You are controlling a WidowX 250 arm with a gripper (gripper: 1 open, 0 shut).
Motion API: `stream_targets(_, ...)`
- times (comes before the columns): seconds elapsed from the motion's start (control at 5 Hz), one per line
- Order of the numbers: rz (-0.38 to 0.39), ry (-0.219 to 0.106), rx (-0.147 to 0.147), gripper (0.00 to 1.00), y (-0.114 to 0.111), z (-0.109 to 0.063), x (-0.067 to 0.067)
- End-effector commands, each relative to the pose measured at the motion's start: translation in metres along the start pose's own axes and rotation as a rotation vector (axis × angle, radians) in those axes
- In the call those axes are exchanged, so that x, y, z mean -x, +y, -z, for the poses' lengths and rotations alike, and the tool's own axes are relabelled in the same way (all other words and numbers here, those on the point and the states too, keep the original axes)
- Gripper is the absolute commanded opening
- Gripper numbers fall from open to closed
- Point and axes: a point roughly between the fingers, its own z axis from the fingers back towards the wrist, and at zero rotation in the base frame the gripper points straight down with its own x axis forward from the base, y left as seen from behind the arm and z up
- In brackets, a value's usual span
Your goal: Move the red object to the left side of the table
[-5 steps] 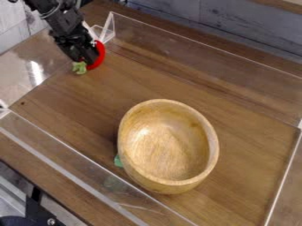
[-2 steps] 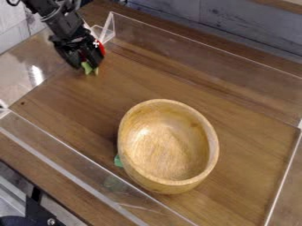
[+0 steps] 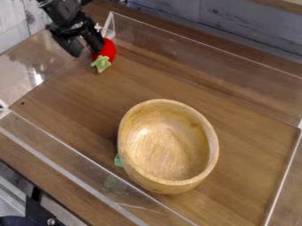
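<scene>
The red object [image 3: 108, 49], a small strawberry-like toy with a green leafy cap, lies on the table [image 3: 218, 84] near its far left corner, close to the clear wall. My gripper [image 3: 85, 46] hangs just above and left of it, dark fingers open, with nothing between them. Part of the toy's left side is hidden behind the fingers.
A round light wooden bowl [image 3: 169, 146] sits at the near middle of the table, with a small green scrap [image 3: 119, 161] against its left side. Clear acrylic walls [image 3: 48, 146] border the tabletop on all sides.
The gripper has let go of the red object and lifted off it. The toy now shows more fully, a little to the right of where it was.
</scene>
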Motion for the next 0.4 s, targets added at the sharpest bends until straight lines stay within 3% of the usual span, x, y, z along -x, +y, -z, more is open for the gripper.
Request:
stream_targets(0.0, 0.027, -0.071, -0.030, 1.00, -0.0180, -0.0289, -0.0099)
stream_targets(0.2, 0.023, -0.082, -0.043, 1.00, -0.0237, -0.0350, -0.0100)
